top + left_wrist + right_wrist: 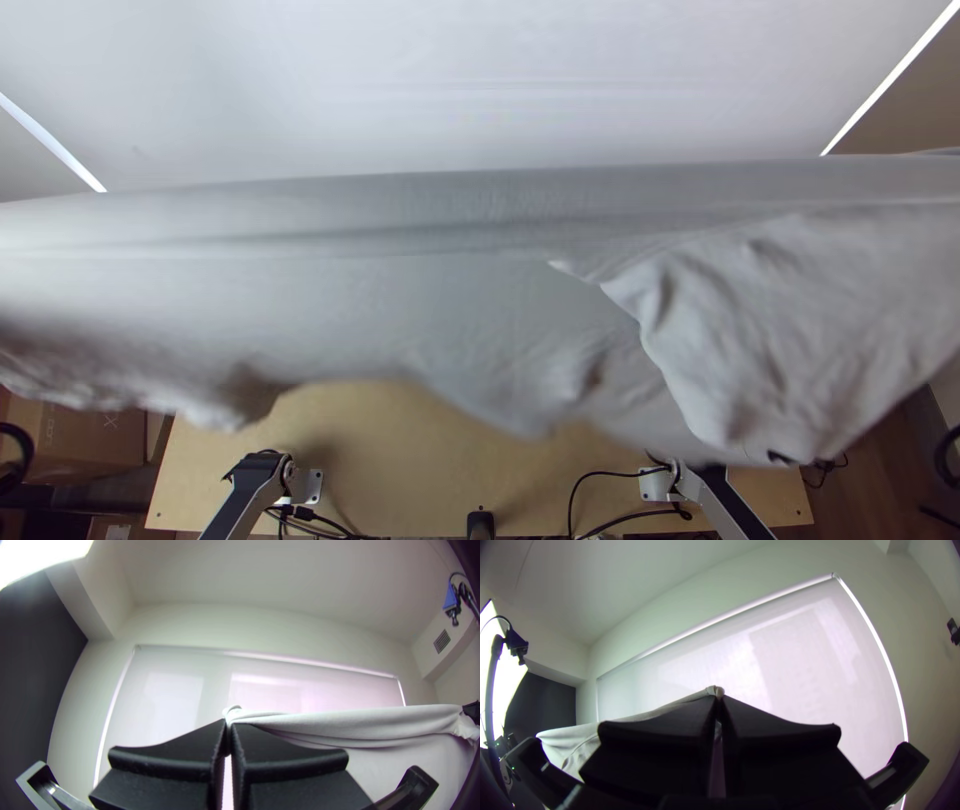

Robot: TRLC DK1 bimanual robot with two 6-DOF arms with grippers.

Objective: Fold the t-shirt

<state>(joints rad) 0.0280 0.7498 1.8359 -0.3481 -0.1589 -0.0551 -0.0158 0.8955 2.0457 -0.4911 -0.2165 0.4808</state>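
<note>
The left arm [238,500] and right arm [728,500] stand at the near side of the light wooden table [370,425], in the lower corners of the top view, each with a pale and black link slanting outward toward the bottom edge. Both wrist views face the upper wall and ceiling, past a large pale blind [175,685]. The left claw [229,724] is clenched, its wide black fingers pressed together with a pinch of cloth at the tips; the right claw [719,699] is likewise closed on a gathered bit of the same cloth. Dark print is present on a cardboard box [95,435] beside the table. A small dark patch [778,457] lies at the cloth's lower edge toward the right; whether it is a label cannot be told. The t-shirt [450,300], plain and greyish white, is suspended above the table, stretched between the two claws. Its upper border runs nearly straight across the top view, with long shallow creases beneath. Toward the right a wrinkled layer with a distinct edge overlaps the smoother cloth; toward the left the lower margin is bunched and blurred. Cables [572,500] lie near the right arm's base.
</note>
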